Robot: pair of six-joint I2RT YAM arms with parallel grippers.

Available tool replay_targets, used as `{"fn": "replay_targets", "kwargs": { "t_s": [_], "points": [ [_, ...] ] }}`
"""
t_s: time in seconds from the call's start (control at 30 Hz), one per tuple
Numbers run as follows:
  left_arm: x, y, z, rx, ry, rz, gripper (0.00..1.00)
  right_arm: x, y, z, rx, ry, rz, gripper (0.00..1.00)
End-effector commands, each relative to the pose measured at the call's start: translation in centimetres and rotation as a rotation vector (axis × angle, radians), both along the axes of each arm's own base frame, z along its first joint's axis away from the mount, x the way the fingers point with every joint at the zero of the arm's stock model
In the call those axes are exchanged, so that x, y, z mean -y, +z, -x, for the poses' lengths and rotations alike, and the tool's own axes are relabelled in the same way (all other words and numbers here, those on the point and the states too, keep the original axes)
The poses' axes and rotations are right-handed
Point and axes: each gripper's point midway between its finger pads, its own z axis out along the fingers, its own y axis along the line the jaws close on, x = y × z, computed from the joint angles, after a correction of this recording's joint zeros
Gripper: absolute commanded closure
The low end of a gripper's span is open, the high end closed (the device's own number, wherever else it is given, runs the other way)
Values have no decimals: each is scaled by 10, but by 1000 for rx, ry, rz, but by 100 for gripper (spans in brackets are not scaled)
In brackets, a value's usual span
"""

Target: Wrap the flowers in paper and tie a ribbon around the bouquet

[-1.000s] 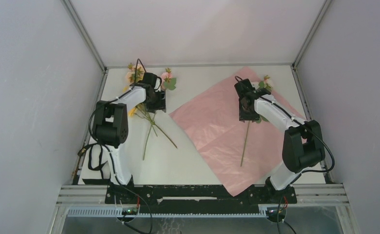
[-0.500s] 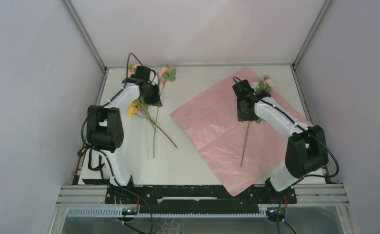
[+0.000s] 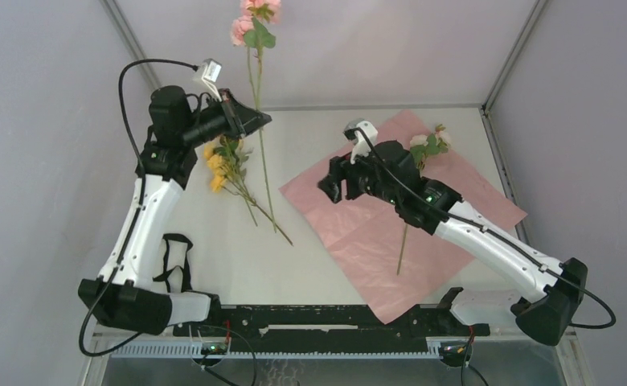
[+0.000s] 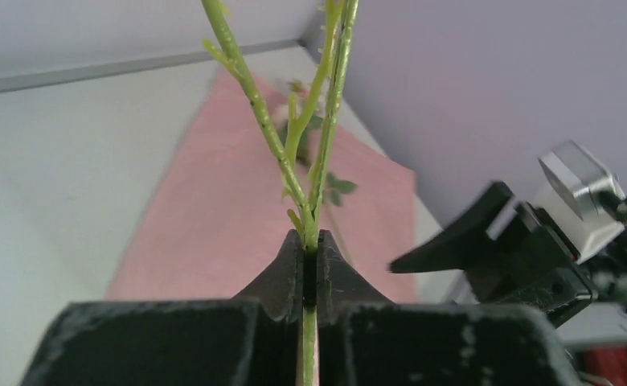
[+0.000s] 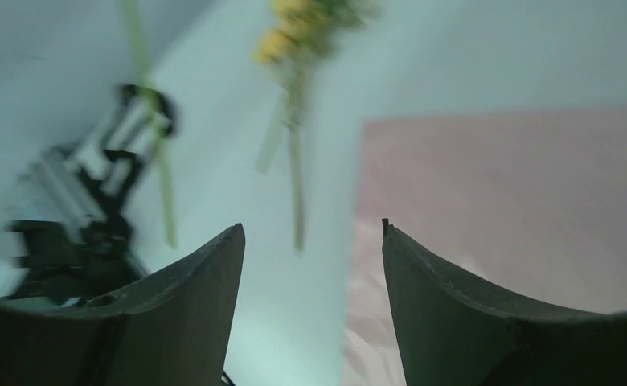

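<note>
My left gripper is raised above the table's left side and shut on the thin green stem of a pink flower, which stands upright. Yellow flowers lie on the table under it. One white-pink flower lies on the lilac-pink paper. My right gripper hovers open and empty over the paper's left corner. The black ribbon lies at the table's near left; no finished bouquet is in view.
Grey walls and metal frame posts close in the white table on three sides. The left arm's black cable loops high over its wrist. The arm bases sit on the rail at the near edge.
The left gripper shut on the pink flower's stem and lifted it high off the table. The right arm rose and swung left, away from the flower on the paper, with its jaws wider.
</note>
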Motion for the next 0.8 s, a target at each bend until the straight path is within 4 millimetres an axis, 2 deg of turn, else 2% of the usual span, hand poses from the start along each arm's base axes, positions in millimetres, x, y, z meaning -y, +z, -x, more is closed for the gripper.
{"fn": "replay_targets", "kwargs": {
  "t_s": [0.0, 0.1, 0.27, 0.33, 0.37, 0.43, 0.47, 0.5, 0.57, 0.6, 0.63, 0.7, 0.77],
  "points": [
    [43, 16, 55, 3, -219, 110, 100, -91, 101, 24, 233, 301, -430, 27],
    [54, 19, 78, -1, -273, 133, 100, -121, 109, 24, 256, 330, -515, 27],
    [64, 12, 93, -27, -313, 144, 100, -142, 100, 5, 215, 281, -548, 29],
    [66, 10, 95, -47, -324, 160, 100, -147, 94, 3, 187, 277, -545, 34],
    [68, 9, 96, -51, -333, 170, 100, -147, 88, -1, 171, 253, -535, 48],
    [67, 8, 96, -57, -332, 174, 100, -139, 78, -10, 142, 173, -505, 89],
    [66, 5, 94, -58, -318, 165, 100, -131, 71, -17, 126, 120, -482, 100],
    [63, 1, 91, -56, -293, 144, 93, -122, 65, -23, 107, 63, -456, 100],
    [45, -21, 70, -79, -154, 41, 38, -94, 46, -37, 55, -45, -386, 100],
    [29, -40, 55, -115, -35, -36, 21, -76, 33, -43, 21, -109, -333, 100],
    [8, -61, 40, -155, 81, -117, 11, -56, 18, -51, -7, -176, -274, 100],
    [-33, -102, 17, -243, 259, -211, 9, -1, -21, -66, -85, -370, -120, 100],
    [-66, -144, 1, -348, 390, -238, 10, 51, -56, -72, -156, -515, 21, 100]
  ]
}}
